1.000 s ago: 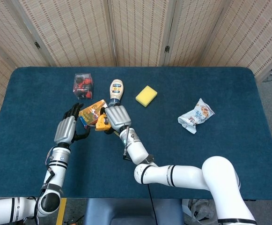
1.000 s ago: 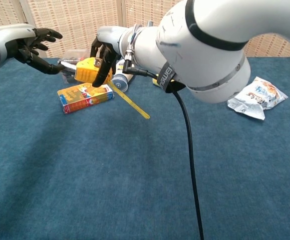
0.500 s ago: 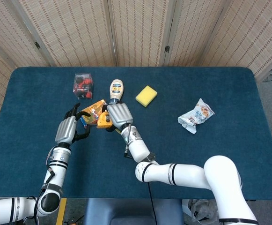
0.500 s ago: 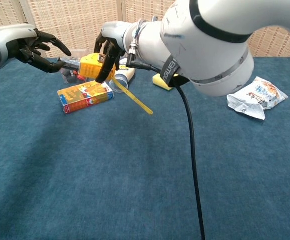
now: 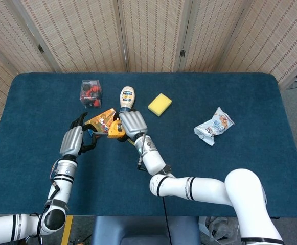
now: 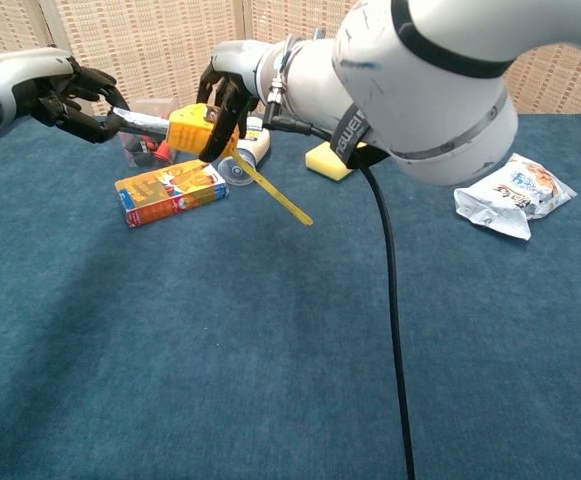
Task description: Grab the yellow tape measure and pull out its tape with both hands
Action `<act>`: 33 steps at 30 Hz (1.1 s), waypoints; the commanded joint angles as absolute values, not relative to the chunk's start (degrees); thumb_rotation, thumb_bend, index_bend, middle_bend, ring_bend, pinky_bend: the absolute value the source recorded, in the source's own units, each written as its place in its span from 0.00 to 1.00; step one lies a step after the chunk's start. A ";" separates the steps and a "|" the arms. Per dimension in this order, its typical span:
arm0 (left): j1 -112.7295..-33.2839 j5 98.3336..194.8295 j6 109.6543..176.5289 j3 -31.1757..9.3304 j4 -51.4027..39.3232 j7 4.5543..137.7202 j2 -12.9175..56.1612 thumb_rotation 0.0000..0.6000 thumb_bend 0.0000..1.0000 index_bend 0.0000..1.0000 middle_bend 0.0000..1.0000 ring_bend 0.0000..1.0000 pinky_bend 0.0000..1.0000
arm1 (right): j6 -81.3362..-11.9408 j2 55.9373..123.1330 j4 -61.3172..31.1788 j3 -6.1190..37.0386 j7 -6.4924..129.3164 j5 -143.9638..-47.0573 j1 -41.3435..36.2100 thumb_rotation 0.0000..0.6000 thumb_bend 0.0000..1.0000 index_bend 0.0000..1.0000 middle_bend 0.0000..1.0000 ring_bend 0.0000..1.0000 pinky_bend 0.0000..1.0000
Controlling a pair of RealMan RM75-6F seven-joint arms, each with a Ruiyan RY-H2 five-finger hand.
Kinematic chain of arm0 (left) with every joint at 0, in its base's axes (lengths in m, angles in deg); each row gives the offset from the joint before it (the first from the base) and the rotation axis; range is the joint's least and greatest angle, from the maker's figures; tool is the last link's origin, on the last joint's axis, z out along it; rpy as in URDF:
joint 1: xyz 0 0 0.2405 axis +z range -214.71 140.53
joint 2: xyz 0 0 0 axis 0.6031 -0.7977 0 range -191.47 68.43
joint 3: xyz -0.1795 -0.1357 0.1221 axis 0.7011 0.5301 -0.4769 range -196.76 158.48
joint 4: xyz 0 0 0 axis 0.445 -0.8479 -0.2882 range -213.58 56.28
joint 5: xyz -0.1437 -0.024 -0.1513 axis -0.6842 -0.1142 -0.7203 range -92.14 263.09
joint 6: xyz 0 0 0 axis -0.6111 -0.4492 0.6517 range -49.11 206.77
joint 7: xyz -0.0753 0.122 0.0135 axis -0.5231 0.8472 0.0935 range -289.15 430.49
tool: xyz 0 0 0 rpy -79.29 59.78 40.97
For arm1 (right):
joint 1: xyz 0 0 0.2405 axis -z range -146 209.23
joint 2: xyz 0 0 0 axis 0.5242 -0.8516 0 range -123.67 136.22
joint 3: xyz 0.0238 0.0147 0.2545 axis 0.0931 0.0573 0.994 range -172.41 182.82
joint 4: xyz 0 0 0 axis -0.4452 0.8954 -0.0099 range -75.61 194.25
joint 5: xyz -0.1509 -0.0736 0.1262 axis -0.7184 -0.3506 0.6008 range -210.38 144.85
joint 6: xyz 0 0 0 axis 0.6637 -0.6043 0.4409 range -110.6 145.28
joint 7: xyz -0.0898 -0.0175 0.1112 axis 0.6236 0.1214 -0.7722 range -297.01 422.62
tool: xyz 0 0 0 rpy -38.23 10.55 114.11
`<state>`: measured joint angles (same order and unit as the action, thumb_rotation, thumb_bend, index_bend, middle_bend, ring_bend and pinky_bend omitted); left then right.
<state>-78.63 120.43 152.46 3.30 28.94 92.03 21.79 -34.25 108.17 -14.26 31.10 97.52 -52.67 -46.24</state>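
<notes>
Matt blue cloth table (image 6: pixel 270 380), glossy plastic tape measure (image 6: pixel 196 129), crinkled foil bag (image 6: pixel 513 197)

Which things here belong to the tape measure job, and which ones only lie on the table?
Belong to the job:
- yellow tape measure, held by the right robot hand
- its tape, pinched by the left robot hand

Only lying about:
- snack box
- sauce bottle
- sponge
- crumpled bag
- clear box

Blue table (image 5: pixel 230 168), snack box (image 6: pixel 170 191), clear box (image 5: pixel 90 92) and bottle (image 5: pixel 127 97) near back edge, sponge (image 5: pixel 159 104), crumpled bag (image 5: pixel 214 125) toward right edge
</notes>
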 commanded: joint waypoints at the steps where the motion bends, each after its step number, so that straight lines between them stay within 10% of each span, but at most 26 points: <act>1: -78.60 120.57 152.37 3.25 28.74 91.81 21.85 1.00 0.63 0.58 0.07 0.00 0.06 | -34.20 107.95 -14.38 31.05 97.46 -52.71 -46.15 1.00 0.21 0.73 0.59 0.53 0.18; 33: -71.85 129.70 149.13 0.53 24.03 81.91 14.98 1.00 0.64 0.59 0.10 0.01 0.06 | -37.36 89.18 -30.15 23.38 91.45 -59.77 -31.26 1.00 0.21 0.73 0.59 0.53 0.18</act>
